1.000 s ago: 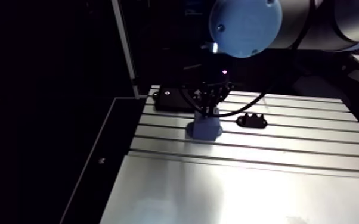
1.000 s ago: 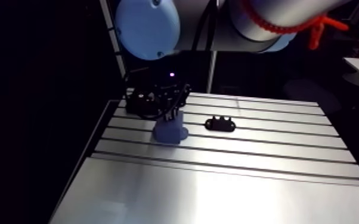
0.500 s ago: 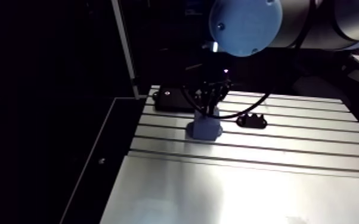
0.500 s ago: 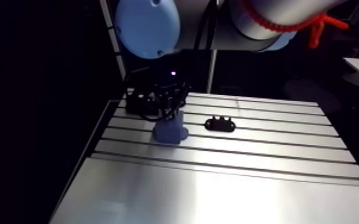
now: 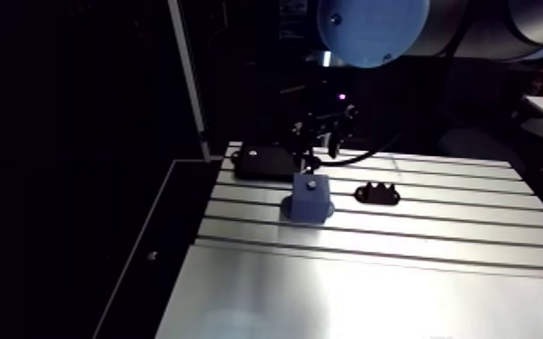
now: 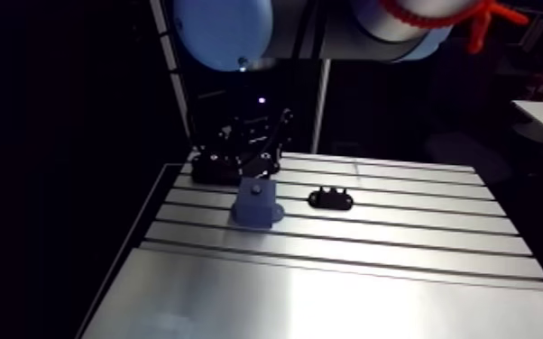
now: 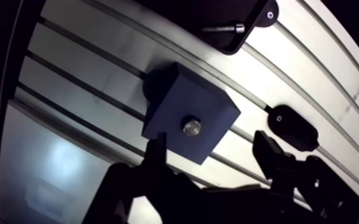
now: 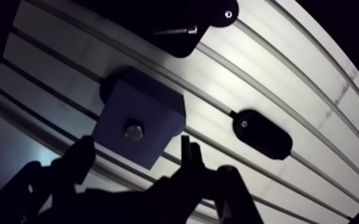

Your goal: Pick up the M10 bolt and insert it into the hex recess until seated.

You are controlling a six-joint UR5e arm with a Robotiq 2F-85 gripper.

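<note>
A blue block stands on the slotted table. The bolt's metal head shows in the middle of the block's top face, sunk into the recess. My gripper hangs above the block, open, with nothing between its fingers. One dark fingertip overlaps the block's near edge, and the other stands off to the block's side. In the arm view the gripper is above and just behind the block.
A flat black holder with another bolt lying in it sits ahead of the block. A small black oval fixture lies beside the block. The table's left edge runs near the block.
The gripper has opened and risen off the blue block, leaving the bolt in the block's top. The arm camera has shifted with that move.
</note>
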